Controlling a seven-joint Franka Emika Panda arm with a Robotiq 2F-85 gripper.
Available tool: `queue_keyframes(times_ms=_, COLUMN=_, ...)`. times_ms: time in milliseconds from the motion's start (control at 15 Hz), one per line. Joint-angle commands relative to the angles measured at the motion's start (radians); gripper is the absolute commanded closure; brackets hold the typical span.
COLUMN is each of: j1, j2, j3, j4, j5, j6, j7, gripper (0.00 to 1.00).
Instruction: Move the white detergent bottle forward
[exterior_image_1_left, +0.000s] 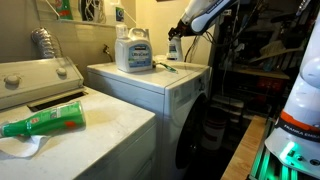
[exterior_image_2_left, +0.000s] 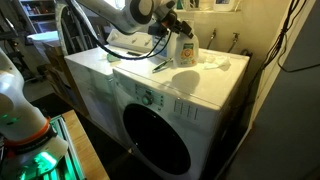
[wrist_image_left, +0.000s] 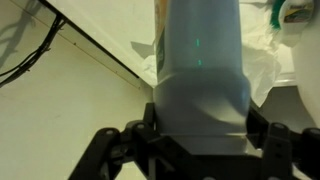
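Observation:
The white detergent bottle (wrist_image_left: 200, 70) is small and slim with an orange and green label. It stands upright between my gripper's (wrist_image_left: 200, 125) dark jaws, which are shut on its body. In both exterior views the bottle (exterior_image_1_left: 175, 53) (exterior_image_2_left: 186, 50) is at the back of the white dryer top (exterior_image_2_left: 195, 85), held by the gripper (exterior_image_1_left: 176, 40) (exterior_image_2_left: 176, 30) from above and the side. I cannot tell whether its base rests on the top or hangs just above it.
A large whitish jug (exterior_image_1_left: 132, 48) with a blue label stands on the dryer. A small blue-green item (exterior_image_1_left: 166, 67) (exterior_image_2_left: 158, 66) lies near the bottle. Crumpled white material (exterior_image_2_left: 216, 62) lies beside it. A green bottle (exterior_image_1_left: 45, 122) lies on the neighbouring washer.

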Motion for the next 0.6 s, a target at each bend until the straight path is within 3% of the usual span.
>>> queue_keyframes(times_ms=0, j1=-0.017, j2=-0.038, j3=-0.064, j4=0.058, j5=-0.154, j6=0.008, j7=0.164, gripper=0.42)
queue_keyframes(times_ms=267, j1=-0.031, j2=-0.045, j3=-0.137, j4=0.118, j5=-0.364, j6=-0.047, j7=0.433, gripper=0.42)
queue_keyframes(times_ms=533, j1=-0.031, j2=-0.100, j3=-0.170, j4=0.114, j5=-0.599, j6=-0.207, j7=0.739, gripper=0.42)
